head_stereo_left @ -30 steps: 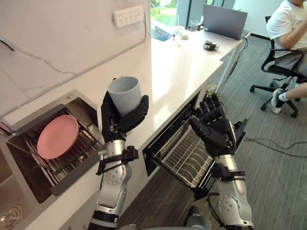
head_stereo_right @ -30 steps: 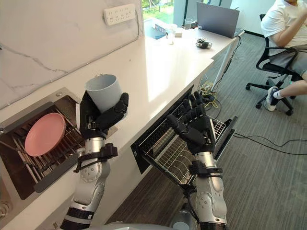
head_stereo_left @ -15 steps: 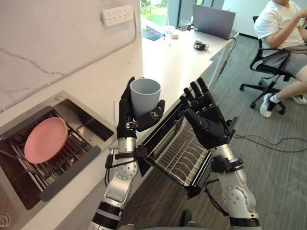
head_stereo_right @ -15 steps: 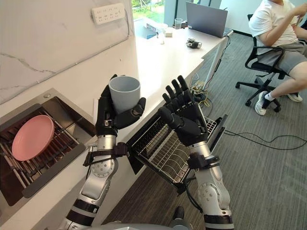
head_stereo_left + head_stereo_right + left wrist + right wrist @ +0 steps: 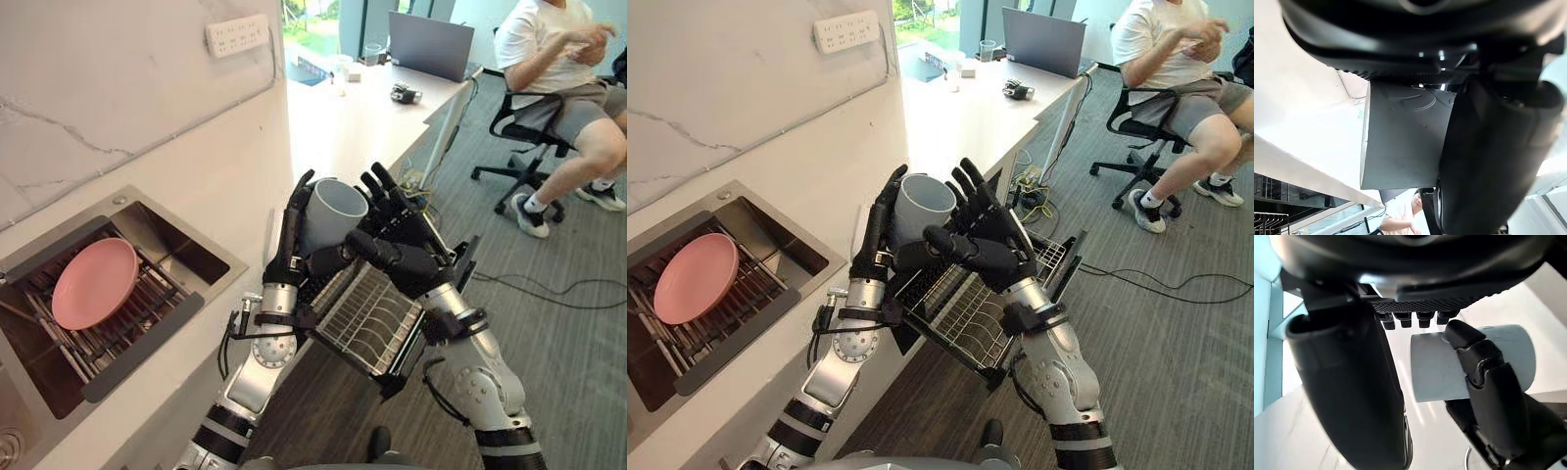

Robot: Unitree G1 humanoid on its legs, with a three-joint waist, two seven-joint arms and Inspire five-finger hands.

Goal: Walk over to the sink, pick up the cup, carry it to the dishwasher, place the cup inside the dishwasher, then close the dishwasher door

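Note:
My left hand (image 5: pixel 291 245) is shut on the grey cup (image 5: pixel 331 208), holding it upright in the air over the counter's front edge, above the open dishwasher. The cup (image 5: pixel 1400 142) lies dark against the palm in the left wrist view. My right hand (image 5: pixel 407 257) is open, its straight fingers spread right beside the cup's far side; I cannot tell if they touch. In the right wrist view the cup (image 5: pixel 1435 367) shows just past the right fingers, with the left thumb across it. Below both hands the wire rack (image 5: pixel 367 318) is pulled out over the lowered door (image 5: pixel 460 269).
The sink (image 5: pixel 186 255) at the left holds a pink plate (image 5: pixel 93 282) on a rack. A white counter (image 5: pixel 343 127) runs back to a laptop (image 5: pixel 429 44). A person (image 5: pixel 558 69) sits on an office chair at the right, with carpet between.
My left hand has carried the cup rightward and lower, from over the counter to above the rack. My right hand has swung left and closed in beside the cup. The camera has shifted.

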